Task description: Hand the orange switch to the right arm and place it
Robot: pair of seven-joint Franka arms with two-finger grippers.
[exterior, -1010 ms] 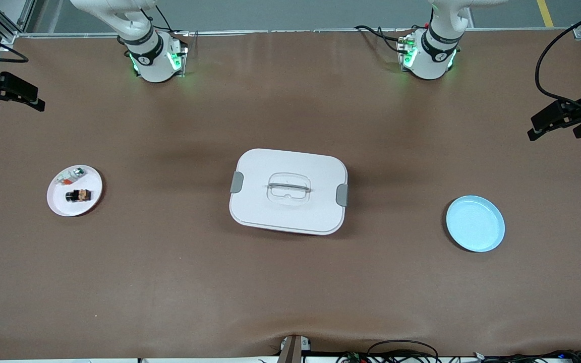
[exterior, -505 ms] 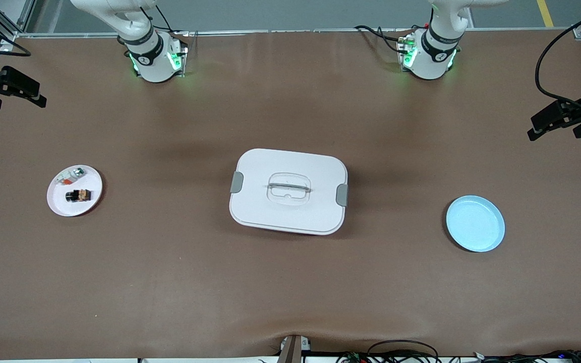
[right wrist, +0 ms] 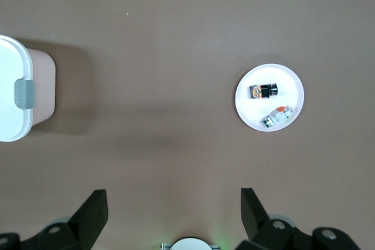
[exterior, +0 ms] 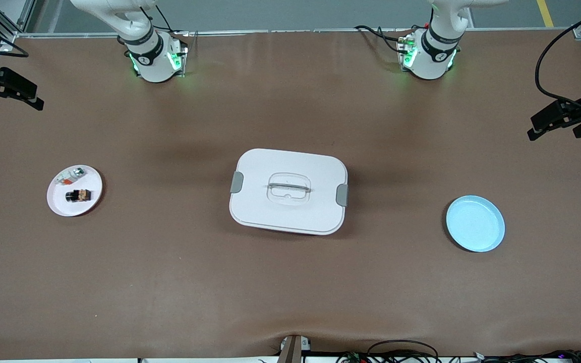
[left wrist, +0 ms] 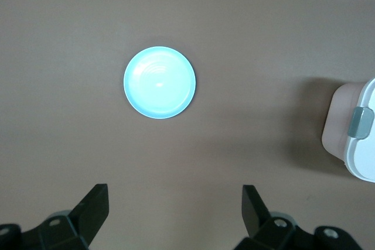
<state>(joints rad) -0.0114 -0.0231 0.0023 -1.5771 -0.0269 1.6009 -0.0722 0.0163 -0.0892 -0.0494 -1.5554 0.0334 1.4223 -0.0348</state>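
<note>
Brown tabletop [exterior: 169, 282] carries a lidded white box [exterior: 288, 190] at its middle. Toward the right arm's end from it, the orange switch [exterior: 79, 195] lies on a white plate [exterior: 58, 204]. Left end effector [left wrist: 174, 209] and right end effector [right wrist: 174, 206] hang high, fingers apart.

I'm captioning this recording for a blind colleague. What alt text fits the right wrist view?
Seen from high above the brown table, the orange switch lies on a small white plate beside a white-and-orange piece. The right tool, open, hangs over bare table; a white lidded box shows at the edge.
</note>
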